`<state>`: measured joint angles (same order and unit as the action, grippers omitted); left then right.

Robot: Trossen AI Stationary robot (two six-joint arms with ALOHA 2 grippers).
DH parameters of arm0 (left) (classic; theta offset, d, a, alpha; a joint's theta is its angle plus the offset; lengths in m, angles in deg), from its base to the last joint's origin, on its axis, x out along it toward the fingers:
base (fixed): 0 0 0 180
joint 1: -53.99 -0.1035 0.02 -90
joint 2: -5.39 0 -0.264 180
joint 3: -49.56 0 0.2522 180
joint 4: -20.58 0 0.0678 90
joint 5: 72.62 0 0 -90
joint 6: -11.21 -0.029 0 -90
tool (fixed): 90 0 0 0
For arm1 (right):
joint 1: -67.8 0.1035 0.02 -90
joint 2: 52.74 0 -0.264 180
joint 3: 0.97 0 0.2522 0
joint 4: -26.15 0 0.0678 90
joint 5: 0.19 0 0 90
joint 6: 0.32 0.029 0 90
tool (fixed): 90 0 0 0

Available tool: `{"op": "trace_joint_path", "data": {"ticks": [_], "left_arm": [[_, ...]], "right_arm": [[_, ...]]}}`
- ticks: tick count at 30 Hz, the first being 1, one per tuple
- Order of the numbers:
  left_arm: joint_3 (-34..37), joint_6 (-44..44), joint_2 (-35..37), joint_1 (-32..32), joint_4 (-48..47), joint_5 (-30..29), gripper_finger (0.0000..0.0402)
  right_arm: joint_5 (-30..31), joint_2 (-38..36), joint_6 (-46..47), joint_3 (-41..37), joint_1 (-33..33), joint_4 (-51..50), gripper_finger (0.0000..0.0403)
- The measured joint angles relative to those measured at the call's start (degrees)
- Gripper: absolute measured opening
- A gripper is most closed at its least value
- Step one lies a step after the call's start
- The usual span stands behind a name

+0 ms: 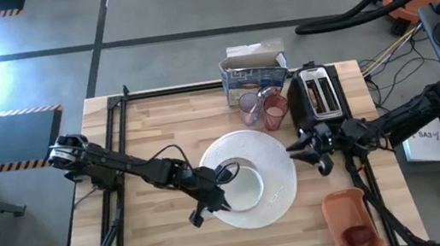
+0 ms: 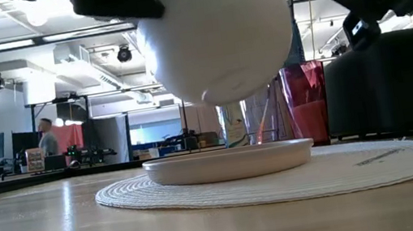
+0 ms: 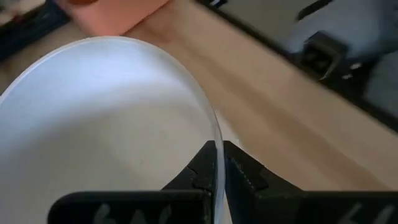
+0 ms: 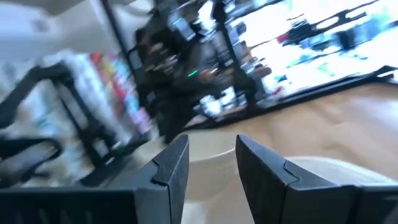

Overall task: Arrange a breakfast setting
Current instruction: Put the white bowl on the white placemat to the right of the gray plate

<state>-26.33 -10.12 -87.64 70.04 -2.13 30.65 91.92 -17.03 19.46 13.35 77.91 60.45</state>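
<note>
A small white bowl (image 2: 215, 32) hangs tilted in the air above the large white plate (image 2: 230, 163), which lies on a round woven mat (image 1: 281, 199) at the table's middle. My left gripper (image 1: 215, 194) reaches in from the left and is shut on the bowl (image 3: 106, 124). My right gripper (image 1: 312, 151) hovers open to the right of the mat, in front of the toaster, with nothing between its fingers (image 4: 171, 168). A translucent pink cup (image 1: 275, 110) stands behind the mat. The toast, fruit and cereal cannot be made out. My left gripper pinches the bowl's rim (image 3: 217, 134) on the side toward the table's left and near edges, one finger inside the bowl and one outside. The fingers slant downward from the left. The bowl is lifted clear of the plate and tilted.
A black toaster (image 1: 319, 93) stands at the back right, with a clear cup (image 1: 250, 107) and a cereal box (image 1: 254, 71) to its left. An orange-red tray (image 1: 353, 221) with something dark in it sits at the near right. Bare wood lies on the table's left.
</note>
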Motion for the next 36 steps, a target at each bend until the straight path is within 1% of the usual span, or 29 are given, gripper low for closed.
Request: {"op": "trace_joint_path", "data": {"ticks": [2,4,8,11,15,17,18,20,23,26,30,36], "left_arm": [[-0.01,-0.7,0.0,-0.06,0.5,-0.09,0.0],[-0.04,-0.87,-0.09,-0.1,1.5,-0.15,0.0],[-0.09,-1.58,-1.02,-0.19,3.72,-0.22,0.0],[-0.48,-2.31,-2.38,-0.21,4.35,-0.22,0.0],[-3.19,-2.24,-4.78,-0.76,4.47,-0.24,0.0],[-4.85,-2.21,-6.29,-1.05,4.32,-0.24,0.0],[-5.67,-2.17,-6.93,-1.2,3.85,-0.24,0.0],[-7.55,-1.7,-8.2,-1.35,1.48,-0.23,0.0],[-9.97,-0.6,-9.99,-1.72,-3.54,-0.24,0.0],[-11.42,-0.75,-10.99,-2.08,-5.0,-0.11,0.0],[-12.58,-3.16,-11.25,-3.51,-4.56,2.76,0.0],[-14.53,-6.19,-12.64,-6.87,-5.0,3.43,0.0]], "right_arm": [[5.03,0.0,-0.23,0.0,0.02,0.44,0.0123],[8.36,0.0,0.25,0.0,0.0,0.54,0.0123],[8.44,0.09,-0.08,0.0,0.0,0.64,0.0123],[8.44,-0.02,4.0,0.18,0.0,0.07,0.0123],[7.37,0.46,6.83,3.34,0.0,-5.44,0.0123],[6.07,0.45,7.28,6.96,0.02,-12.92,0.0123],[5.15,0.48,7.29,9.54,0.02,-18.85,0.0123],[3.73,0.5,7.11,15.52,0.03,-33.96,0.0123],[3.45,1.9,6.15,25.94,0.04,-55.82,0.0123],[3.64,3.96,2.27,34.98,0.1,-71.31,0.0123],[3.18,7.56,-7.91,44.07,0.15,-82.73,0.0123],[-1.78,13.92,-24.92,52.63,0.15,-92.43,0.0123]]}}
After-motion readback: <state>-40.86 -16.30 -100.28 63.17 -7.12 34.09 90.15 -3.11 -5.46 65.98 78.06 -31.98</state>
